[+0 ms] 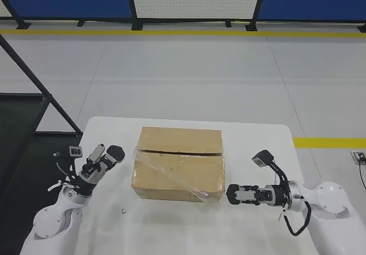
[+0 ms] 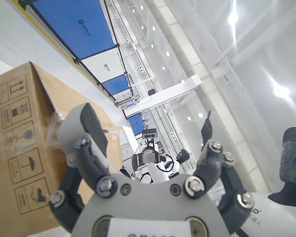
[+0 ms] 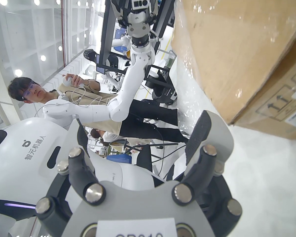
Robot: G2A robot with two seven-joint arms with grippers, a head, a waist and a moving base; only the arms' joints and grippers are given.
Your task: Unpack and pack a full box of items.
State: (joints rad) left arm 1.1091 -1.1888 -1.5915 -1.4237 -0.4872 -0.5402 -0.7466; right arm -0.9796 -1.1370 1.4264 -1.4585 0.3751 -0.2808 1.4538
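Both the left gripper [image 1: 111, 155] and right gripper [image 1: 229, 194] hang spread, box [image 1: 178, 167] between them; you should move just the right one in to the loose film.

Bright, even indoor light from ceiling lamps [image 2: 233, 18], which flare into streaks in the left wrist view. The clear film [image 1: 176, 178] on the box [image 1: 180, 140] glints. A faint shadow edges the box on the white bench [image 1: 259, 137]. Wrist views bend straight lines near their edges.

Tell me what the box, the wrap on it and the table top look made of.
Box: brown corrugated-looking cardboard, matte, with folded flaps and printed handling symbols. Wrap: thin clear plastic film, glossy, shown by crinkles and glints. Table: smooth white top, faintly satin; laminate or painted board, cannot tell which.
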